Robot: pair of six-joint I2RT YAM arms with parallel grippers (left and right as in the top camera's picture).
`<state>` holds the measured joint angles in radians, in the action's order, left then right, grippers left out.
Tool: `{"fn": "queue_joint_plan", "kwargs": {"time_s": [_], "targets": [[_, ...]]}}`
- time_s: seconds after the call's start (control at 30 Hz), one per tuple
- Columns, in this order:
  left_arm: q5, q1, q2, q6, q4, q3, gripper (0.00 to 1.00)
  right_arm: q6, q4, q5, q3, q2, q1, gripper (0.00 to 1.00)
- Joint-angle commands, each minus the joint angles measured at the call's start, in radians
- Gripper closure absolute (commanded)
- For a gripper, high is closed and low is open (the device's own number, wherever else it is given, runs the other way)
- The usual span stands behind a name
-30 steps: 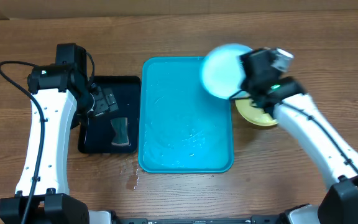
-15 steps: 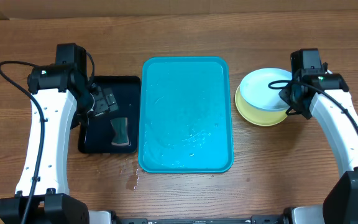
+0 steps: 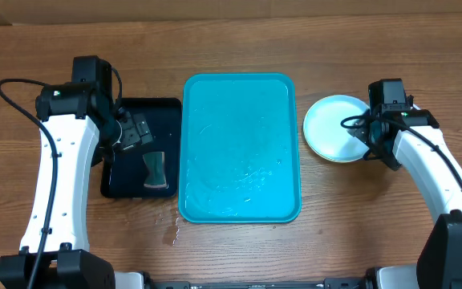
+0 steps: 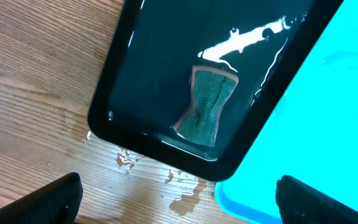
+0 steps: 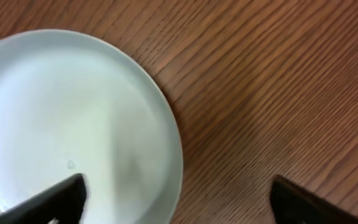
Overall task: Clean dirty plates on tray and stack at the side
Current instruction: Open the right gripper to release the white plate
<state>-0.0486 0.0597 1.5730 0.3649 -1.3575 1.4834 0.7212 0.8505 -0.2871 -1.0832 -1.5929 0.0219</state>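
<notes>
Right wrist view: the right fingers [image 5: 303, 202] are spread wide and hold nothing, one tip over the top plate [image 5: 73, 124], the other over bare surface [image 5: 260, 74] beside its rim. From overhead, that pale blue plate sits on the stack [image 3: 335, 128] just right of the tray [image 3: 241, 96], not touching it. A yellow-green rim peeks out beneath its near edge, and how many plates lie under it cannot be told. The tray carries no plates, only a wet sheen, so the stacking looks all but done. The step in hand seems to be clearing the arm from the stack. That is best done straight up with the fingers kept wide, so the tip over the plate does not catch the rim and slide it off-centre, since wet plastic likely slips easily. The left fingers [image 4: 48, 199] are also spread and empty, above a black tray [image 4: 160, 50] where a sponge [image 4: 207, 106] lies in shallow water, with drops [image 4: 185, 202] on the wood nearby. No brand, label or writing can be read.
</notes>
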Motion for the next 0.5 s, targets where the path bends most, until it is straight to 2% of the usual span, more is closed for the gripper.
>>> {"fn": "queue_joint_plan", "kwargs": {"time_s": [0.0,0.1,0.2,0.47], "targets": [[0.005,-0.001,0.009,0.01,0.002,0.005,0.0,-0.098,-0.005,0.032,0.01,0.013,0.002,0.0],[0.005,-0.001,0.009,0.01,0.002,0.005,0.0,-0.347,0.013,0.143,-0.011,0.014,0.002,0.0],[0.005,-0.001,0.009,0.01,0.002,0.005,0.0,-0.386,0.048,0.212,-0.048,0.014,0.002,0.0],[0.005,-0.001,0.009,0.01,0.002,0.005,0.0,-0.385,0.049,0.215,-0.062,0.013,0.002,0.0]]}}
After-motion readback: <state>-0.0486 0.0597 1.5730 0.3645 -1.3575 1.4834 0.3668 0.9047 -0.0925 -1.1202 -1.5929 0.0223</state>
